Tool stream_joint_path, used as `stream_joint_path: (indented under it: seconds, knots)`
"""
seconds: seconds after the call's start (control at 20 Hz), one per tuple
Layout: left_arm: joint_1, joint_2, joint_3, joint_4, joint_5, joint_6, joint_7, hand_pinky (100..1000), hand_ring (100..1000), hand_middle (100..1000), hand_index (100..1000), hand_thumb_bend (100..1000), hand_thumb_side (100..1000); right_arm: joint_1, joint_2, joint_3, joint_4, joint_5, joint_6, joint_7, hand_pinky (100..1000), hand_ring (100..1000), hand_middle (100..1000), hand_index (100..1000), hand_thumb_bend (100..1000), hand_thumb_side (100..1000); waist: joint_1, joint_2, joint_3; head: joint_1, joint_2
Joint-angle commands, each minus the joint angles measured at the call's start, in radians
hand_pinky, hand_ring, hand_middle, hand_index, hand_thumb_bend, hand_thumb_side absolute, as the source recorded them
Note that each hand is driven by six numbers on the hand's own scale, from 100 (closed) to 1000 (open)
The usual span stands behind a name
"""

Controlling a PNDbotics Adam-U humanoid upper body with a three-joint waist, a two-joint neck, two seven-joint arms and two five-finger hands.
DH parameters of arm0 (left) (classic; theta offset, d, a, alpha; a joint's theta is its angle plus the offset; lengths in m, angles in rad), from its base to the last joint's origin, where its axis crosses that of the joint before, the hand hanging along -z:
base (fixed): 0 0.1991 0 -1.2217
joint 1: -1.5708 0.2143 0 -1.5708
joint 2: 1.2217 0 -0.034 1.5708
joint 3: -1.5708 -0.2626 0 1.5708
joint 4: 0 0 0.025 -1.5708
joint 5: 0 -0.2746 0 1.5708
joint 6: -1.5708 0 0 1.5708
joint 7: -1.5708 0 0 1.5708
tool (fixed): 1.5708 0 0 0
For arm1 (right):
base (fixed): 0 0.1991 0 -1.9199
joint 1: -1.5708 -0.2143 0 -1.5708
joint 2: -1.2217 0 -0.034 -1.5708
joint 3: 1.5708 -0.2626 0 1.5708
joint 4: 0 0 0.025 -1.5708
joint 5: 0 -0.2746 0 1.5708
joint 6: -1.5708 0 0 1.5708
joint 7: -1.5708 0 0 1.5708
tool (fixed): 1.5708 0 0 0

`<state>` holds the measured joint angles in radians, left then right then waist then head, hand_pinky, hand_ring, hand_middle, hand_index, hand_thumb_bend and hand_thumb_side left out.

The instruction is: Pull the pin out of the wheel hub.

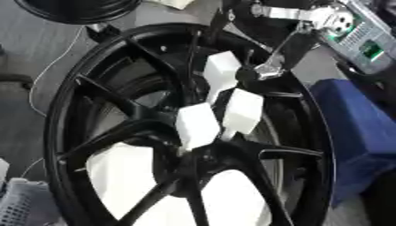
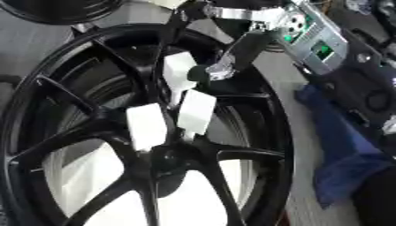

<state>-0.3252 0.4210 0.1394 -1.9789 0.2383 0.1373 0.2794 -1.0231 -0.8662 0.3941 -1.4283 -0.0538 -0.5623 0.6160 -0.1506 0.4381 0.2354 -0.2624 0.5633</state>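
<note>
Reaching in from the upper right, the robot's right hand (image 1: 267, 66) is open beside the uppermost of three white, stiff-looking block-shaped pins (image 1: 220, 73) standing near the centre of the glossy black spoked wheel hub (image 1: 116, 110). The hub looks heavy and should stay put; the pin looks light. Grasp its broad faces. The left hand is not visible.

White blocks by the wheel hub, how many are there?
3: one upper block near the right hand, one lower right, one lower left beside the hub. Others may be hidden.
</note>
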Motion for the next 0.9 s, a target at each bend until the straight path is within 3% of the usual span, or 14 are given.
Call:
stream_joint_path:
  seconds: [0.05, 0.55, 0.9]
  knots:
    - [-0.011, 0.014, 0.011, -0.021, -0.004, -0.004, 0.002, 749, 656, 596, 718, 327, 679, -0.007, -0.017, -0.014, 0.0, 0.017, -0.293, 0.291, 793, 742, 703, 829, 410, 570, 0.007, -0.017, 0.003, 0.005, 0.009]
    - [-0.017, 0.014, 0.015, -0.021, -0.005, -0.008, 0.005, 749, 656, 596, 719, 328, 678, 0.009, -0.013, -0.025, 0.017, 0.054, -0.299, 0.291, 788, 736, 683, 811, 424, 543, -0.003, -0.01, 0.015, 0.007, 0.025]
    - [-0.013, 0.013, 0.015, -0.021, -0.006, -0.007, 0.004, 749, 655, 596, 718, 329, 679, 0.021, -0.015, -0.028, 0.017, 0.046, -0.294, 0.291, 773, 698, 590, 732, 374, 533, -0.005, -0.009, 0.013, 0.01, 0.029]
